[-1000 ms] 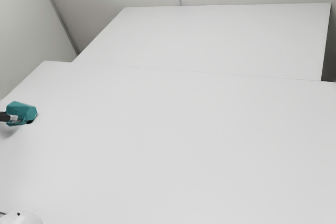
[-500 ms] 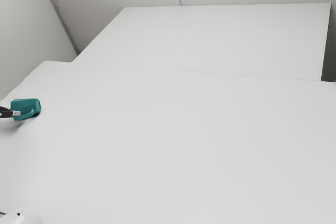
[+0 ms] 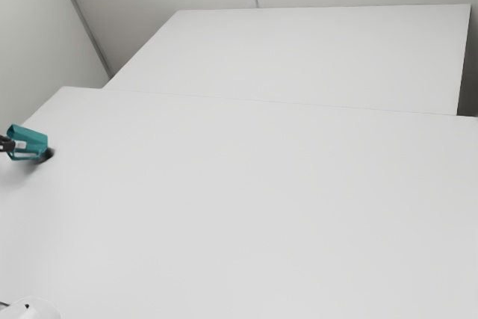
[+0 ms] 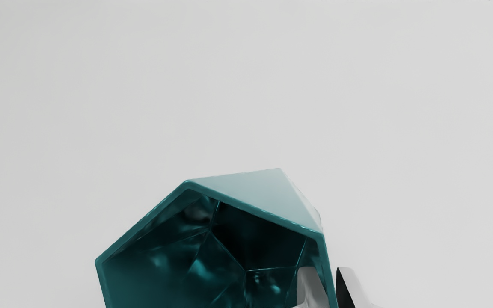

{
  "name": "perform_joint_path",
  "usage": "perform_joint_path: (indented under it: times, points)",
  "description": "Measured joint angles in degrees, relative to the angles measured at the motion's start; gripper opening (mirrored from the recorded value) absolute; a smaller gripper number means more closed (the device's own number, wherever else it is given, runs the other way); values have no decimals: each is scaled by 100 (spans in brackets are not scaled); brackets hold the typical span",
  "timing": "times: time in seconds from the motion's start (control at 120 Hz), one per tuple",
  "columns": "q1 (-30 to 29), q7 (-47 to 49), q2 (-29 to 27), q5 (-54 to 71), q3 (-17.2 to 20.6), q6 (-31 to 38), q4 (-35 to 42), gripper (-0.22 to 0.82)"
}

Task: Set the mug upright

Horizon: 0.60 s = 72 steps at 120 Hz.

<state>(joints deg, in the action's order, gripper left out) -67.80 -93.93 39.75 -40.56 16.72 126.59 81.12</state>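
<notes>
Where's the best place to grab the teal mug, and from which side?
Probably the teal mug's thin, flat-sided wall at the rim, approached through the mouth, one finger inside, one outside. The mouth faces the claw, which pinches the wall that way.

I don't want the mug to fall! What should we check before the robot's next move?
1. Jaws shut on the mug: ok, one inside and one outside its wall.
2. Mug standing upright: not ok, it's tilted.
3. Mug's bottom flat on the table: not ok, because the mug leans.
4. Grip strong enough not to slip: cannot tell.
</notes>
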Motion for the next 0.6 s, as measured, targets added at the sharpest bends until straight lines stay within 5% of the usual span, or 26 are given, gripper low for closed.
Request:
perform_joint_path:
  times: [0.192,0.367,0.467,0.6]
  points:
    - [280,57,-407,29,-80,14,167,-18]
    - [1046,353,-1635,70,-638,58,1394,-18]
    - [1678,728,-2334,523,-1010,52,2036,-18]
    - [3009,1398,-2998,1302,-1954,-14,2653,-18]
